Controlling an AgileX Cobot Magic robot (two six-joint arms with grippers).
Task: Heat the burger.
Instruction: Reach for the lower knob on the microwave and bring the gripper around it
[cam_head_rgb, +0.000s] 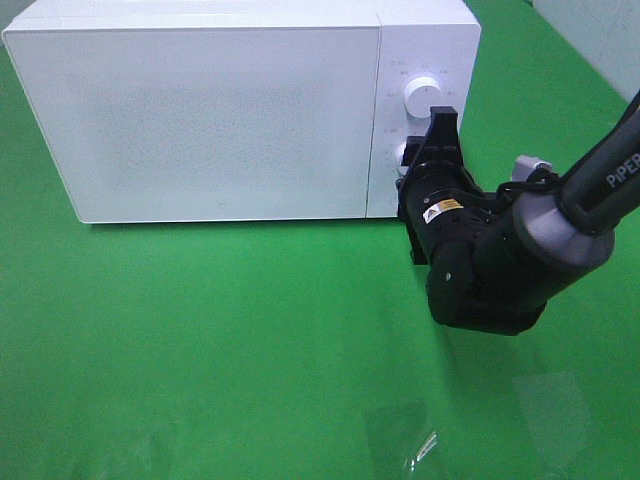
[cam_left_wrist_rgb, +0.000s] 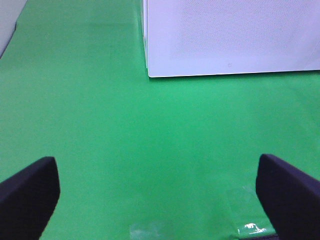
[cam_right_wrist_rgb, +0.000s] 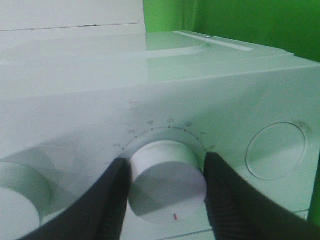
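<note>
R gripper (cam_right_wrist_rgb: 166, 169) is seen closed partway on the lower knob (cam_right_wrist_rgb: 169, 182) of the microwave (cam_head_rgb: 230, 110), with 1 finger pressed to each side of it, at the control panel on the microwave's right end. The upper knob (cam_head_rgb: 418, 95) stands free just above it. The R arm (cam_head_rgb: 520, 250) is angled in from the microwave's front-right. L gripper (cam_left_wrist_rgb: 155, 170) is held wide open w/ nothing between its 2 fingers, above the green cloth (cam_left_wrist_rgb: 150, 125) in front of the microwave's left front corner. The microwave's door is shut. The burger is not seen in any view, so its place can't be told.
</note>
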